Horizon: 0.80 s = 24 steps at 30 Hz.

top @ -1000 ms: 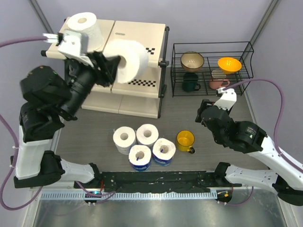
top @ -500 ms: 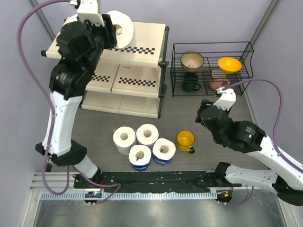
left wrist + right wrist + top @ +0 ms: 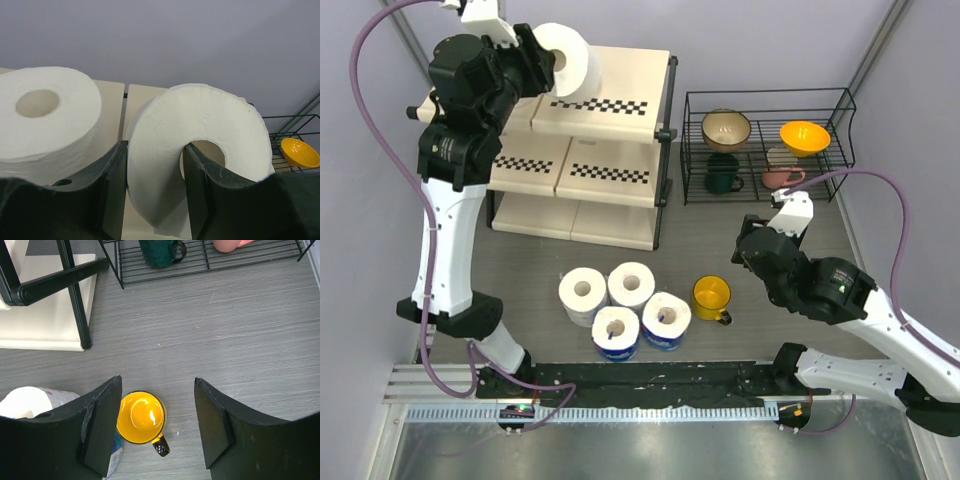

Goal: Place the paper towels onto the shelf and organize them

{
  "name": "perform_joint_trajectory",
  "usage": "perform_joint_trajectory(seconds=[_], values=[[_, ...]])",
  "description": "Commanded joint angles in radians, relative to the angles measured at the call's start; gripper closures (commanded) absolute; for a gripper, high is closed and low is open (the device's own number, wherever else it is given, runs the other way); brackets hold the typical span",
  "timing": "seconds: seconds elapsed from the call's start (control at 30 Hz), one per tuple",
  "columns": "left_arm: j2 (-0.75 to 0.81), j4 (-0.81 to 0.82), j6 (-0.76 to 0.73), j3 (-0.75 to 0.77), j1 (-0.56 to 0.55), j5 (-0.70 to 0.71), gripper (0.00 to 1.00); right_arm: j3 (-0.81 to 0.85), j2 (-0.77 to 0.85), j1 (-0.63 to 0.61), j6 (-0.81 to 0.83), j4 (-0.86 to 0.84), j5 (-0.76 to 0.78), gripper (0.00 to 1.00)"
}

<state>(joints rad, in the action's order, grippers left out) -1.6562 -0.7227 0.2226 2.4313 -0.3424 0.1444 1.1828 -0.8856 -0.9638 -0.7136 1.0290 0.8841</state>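
Top external: a paper roll (image 3: 586,62), clamped through its core by the left gripper (image 3: 550,60), is being lowered to the shelf (image 3: 635,72)'s top board at eleven o'clock, nearing placement.

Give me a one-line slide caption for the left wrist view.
Left pincer clamps a white paper roll by its wall above the shelf's top board, beside a second roll.

A: On the grey table (image 3: 710,235), out in the open?
B: A yellow mug (image 3: 711,297), upright, handle toward the near edge.
A: And at the back right?
B: Black wire rack (image 3: 770,92). Up top, a tan bowl (image 3: 726,128) beside an orange bowl (image 3: 805,136); below, a dark green mug (image 3: 723,174) and a pink mug (image 3: 782,177).
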Motion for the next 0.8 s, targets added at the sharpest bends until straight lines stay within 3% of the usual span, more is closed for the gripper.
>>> perform_joint_trajectory(seconds=[0.0, 0.27, 0.4, 0.5, 0.77], values=[[0.044, 0.091, 0.038, -0.008, 0.016, -0.048, 0.67, -0.005, 0.020, 0.005, -0.032, -0.020, 0.007, 0.35], [0.042, 0.075, 0.035, -0.005, 0.028, -0.049, 0.64, -0.017, 0.019, 0.005, -0.040, -0.023, -0.002, 0.35], [0.050, 0.068, 0.031, -0.018, 0.034, -0.046, 0.57, -0.026, 0.014, 0.005, -0.040, -0.026, -0.007, 0.36], [0.053, 0.071, 0.027, -0.034, 0.037, -0.046, 0.46, -0.032, 0.014, 0.005, -0.043, -0.030, -0.011, 0.35], [0.042, 0.092, 0.021, -0.032, 0.046, -0.058, 0.42, -0.077, 0.014, 0.005, -0.056, -0.047, -0.039, 0.36]])
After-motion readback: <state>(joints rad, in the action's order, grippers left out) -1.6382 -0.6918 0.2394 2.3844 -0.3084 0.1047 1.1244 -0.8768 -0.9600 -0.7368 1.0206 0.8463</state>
